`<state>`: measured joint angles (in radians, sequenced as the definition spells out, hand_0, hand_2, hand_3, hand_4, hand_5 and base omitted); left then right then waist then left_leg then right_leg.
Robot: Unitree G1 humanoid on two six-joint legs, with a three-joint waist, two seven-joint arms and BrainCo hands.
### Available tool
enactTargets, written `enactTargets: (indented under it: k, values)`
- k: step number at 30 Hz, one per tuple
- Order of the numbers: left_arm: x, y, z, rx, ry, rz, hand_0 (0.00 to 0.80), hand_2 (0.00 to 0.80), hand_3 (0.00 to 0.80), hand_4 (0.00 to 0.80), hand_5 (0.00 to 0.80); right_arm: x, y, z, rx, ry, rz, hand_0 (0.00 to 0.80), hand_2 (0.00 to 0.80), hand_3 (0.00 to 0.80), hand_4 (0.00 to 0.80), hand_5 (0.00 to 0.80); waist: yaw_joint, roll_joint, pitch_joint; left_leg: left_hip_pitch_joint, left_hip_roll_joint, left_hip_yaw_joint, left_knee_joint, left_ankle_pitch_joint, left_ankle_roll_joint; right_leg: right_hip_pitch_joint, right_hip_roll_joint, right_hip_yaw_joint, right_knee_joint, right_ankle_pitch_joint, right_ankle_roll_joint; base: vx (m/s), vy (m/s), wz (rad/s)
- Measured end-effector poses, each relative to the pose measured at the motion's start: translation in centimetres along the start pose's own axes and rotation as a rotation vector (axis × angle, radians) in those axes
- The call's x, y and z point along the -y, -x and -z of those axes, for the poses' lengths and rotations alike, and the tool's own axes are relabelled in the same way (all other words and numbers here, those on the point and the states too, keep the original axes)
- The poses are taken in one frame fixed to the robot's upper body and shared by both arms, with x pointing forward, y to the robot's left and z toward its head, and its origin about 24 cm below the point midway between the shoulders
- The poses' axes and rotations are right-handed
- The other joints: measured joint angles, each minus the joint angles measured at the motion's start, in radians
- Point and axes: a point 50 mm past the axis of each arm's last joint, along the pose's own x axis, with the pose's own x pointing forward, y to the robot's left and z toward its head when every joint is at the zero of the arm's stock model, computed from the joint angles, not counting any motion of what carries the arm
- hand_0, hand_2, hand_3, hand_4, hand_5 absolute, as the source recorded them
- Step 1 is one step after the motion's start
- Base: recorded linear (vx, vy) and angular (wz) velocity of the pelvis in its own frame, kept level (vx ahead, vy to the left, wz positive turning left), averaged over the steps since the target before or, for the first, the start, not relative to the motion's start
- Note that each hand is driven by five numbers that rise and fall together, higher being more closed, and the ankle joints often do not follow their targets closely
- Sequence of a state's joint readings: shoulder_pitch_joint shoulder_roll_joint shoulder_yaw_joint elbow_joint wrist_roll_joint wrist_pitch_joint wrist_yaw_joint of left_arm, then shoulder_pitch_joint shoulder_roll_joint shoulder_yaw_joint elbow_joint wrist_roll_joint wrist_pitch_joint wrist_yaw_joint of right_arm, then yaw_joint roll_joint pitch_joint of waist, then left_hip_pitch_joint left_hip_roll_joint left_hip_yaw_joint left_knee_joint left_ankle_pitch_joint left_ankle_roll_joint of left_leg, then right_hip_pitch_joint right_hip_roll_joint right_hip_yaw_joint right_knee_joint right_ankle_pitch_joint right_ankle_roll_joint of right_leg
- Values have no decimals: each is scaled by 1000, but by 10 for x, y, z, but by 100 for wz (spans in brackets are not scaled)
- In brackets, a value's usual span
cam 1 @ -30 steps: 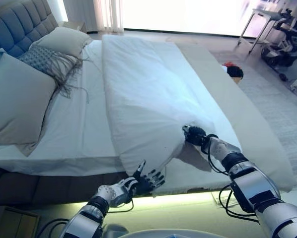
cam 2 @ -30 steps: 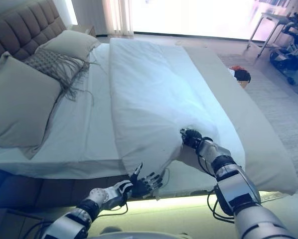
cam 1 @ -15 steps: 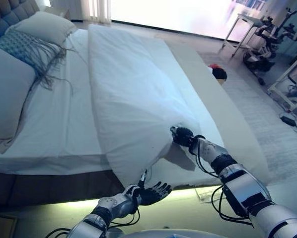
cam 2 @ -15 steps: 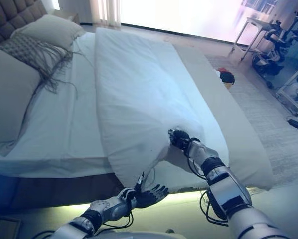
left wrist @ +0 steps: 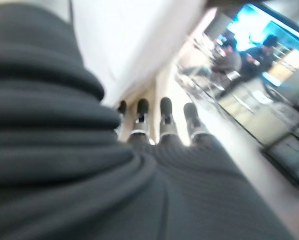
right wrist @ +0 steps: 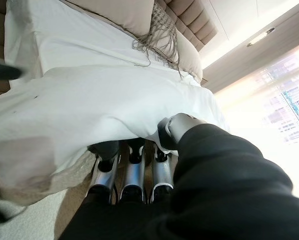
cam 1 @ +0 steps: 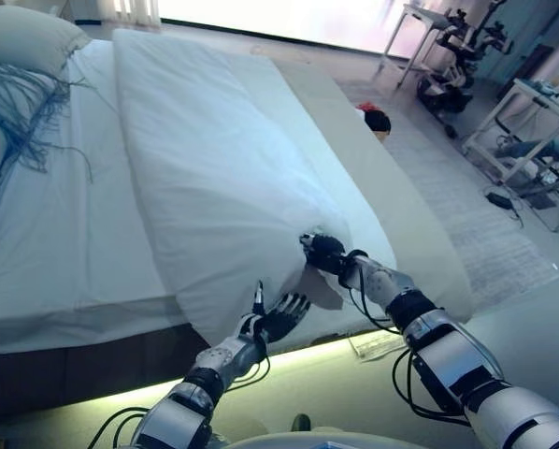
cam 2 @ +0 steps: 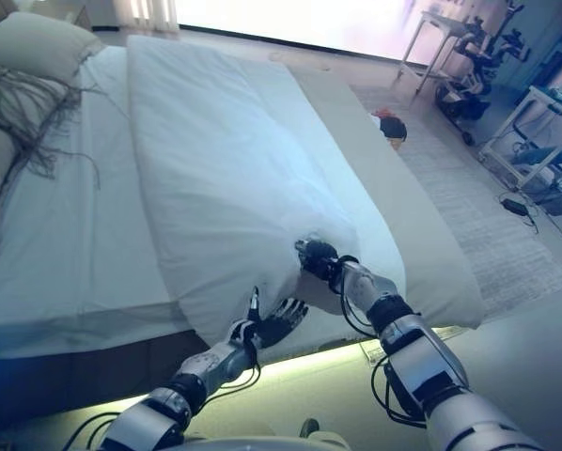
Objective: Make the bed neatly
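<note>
A white duvet (cam 1: 195, 159) lies folded in a long strip down the middle of the bed, over a white sheet (cam 1: 55, 243). My right hand (cam 1: 322, 251) is shut on the duvet's near edge; in the right wrist view its fingers (right wrist: 134, 175) go under the cloth (right wrist: 89, 105) and the thumb lies on top. My left hand (cam 1: 275, 321) is open, fingers straight, just under the duvet's near corner at the bed's edge. It also shows in the left wrist view (left wrist: 165, 117), close to the white cloth.
A pillow (cam 1: 27, 37) and a fringed cushion (cam 1: 8, 98) lie at the bed's head. A beige cover (cam 1: 392, 206) runs along the bed's right side. A red and black thing (cam 1: 377, 119), a rug (cam 1: 485, 215) and a trolley (cam 1: 452, 56) are on the floor to the right.
The camera has swung to the right. My left hand has moved a little, level, by the duvet's near corner. My right hand keeps its hold on the duvet.
</note>
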<state>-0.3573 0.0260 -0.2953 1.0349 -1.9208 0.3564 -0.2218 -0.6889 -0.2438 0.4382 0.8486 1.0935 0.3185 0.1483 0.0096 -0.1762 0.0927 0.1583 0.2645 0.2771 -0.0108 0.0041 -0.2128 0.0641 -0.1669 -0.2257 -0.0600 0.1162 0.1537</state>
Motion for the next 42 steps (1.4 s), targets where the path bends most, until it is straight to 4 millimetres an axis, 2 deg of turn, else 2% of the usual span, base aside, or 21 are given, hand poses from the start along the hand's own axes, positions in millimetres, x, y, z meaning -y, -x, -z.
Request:
enactTargets:
  k: [11, 23, 24, 25, 26, 32, 37, 38, 39, 42]
  values:
    - [12, -4, -6, 162, 21, 156, 0, 0, 0, 0, 0, 4, 2, 8, -13, -12, 4, 800, 800, 800, 800, 800, 2, 13, 10, 11, 0, -6, -11, 0, 0, 10, 1, -4, -5, 0, 0, 18, 17, 1]
    - [11, -4, -7, 197, 21, 143, 0, 0, 0, 0, 0, 7, 3, 14, -24, -21, 9, 800, 800, 800, 800, 800, 5, 35, 26, 23, 0, -33, -15, 0, 0, 45, 1, -30, -18, -1, 1, 10, 37, 6]
    - [11, -4, -7, 197, 21, 140, 56, 56, 56, 56, 56, 8, 3, 14, -24, -21, 9, 800, 800, 800, 800, 800, 5, 37, 27, 23, 0, -34, -15, 0, 0, 46, 1, -31, -18, -1, 1, 7, 37, 4]
    - [11, -4, -8, 199, 21, 135, 646, 646, 646, 646, 646, 8, 3, 14, -26, -21, 9, 800, 800, 800, 800, 800, 6, 39, 28, 23, 0, -34, -15, 0, 0, 46, 1, -31, -18, -1, 1, 8, 39, 2]
    - [11, -4, -8, 202, 20, 129, 800, 800, 800, 800, 800, 8, 3, 14, -27, -22, 10, 800, 800, 800, 800, 800, 6, 39, 28, 23, 0, -35, -15, 0, 0, 47, 1, -32, -17, -1, 1, 14, 47, 1]
    - [8, -1, -15, 263, 31, 98, 800, 800, 800, 800, 800, 10, 4, 19, -51, -5, 19, 800, 800, 800, 800, 800, 6, 48, 26, 25, -2, -42, -14, 0, 0, 56, -2, -37, -20, -1, 1, 8, 40, 3]
    - [8, 1, -21, 315, 35, 99, 800, 800, 800, 800, 800, 15, 7, 29, -90, 2, 38, 800, 800, 800, 800, 800, 7, 71, 26, 26, -5, -60, -14, 0, 0, 72, -5, -55, -25, -1, 2, 5, 34, 9]
    - [7, 1, -22, 319, 36, 97, 800, 800, 800, 800, 800, 16, 7, 30, -96, 5, 42, 675, 675, 675, 675, 675, 8, 75, 25, 26, -5, -61, -14, 0, 0, 73, -5, -57, -25, -2, 2, -2, 35, 6]
    - [6, 2, -23, 327, 36, 95, 800, 800, 800, 800, 800, 17, 7, 31, -99, 7, 42, 0, 0, 0, 0, 0, 8, 79, 25, 26, -6, -61, -14, 0, 0, 74, -6, -57, -25, -2, 2, -5, 36, 2]
    - [5, 8, -34, 390, 65, 96, 800, 800, 800, 800, 800, 22, 10, 34, -126, 7, 49, 0, 0, 0, 0, 0, 7, 83, 24, 29, -7, -63, -14, 0, 0, 77, -7, -57, -25, -2, 2, -10, 60, 0]
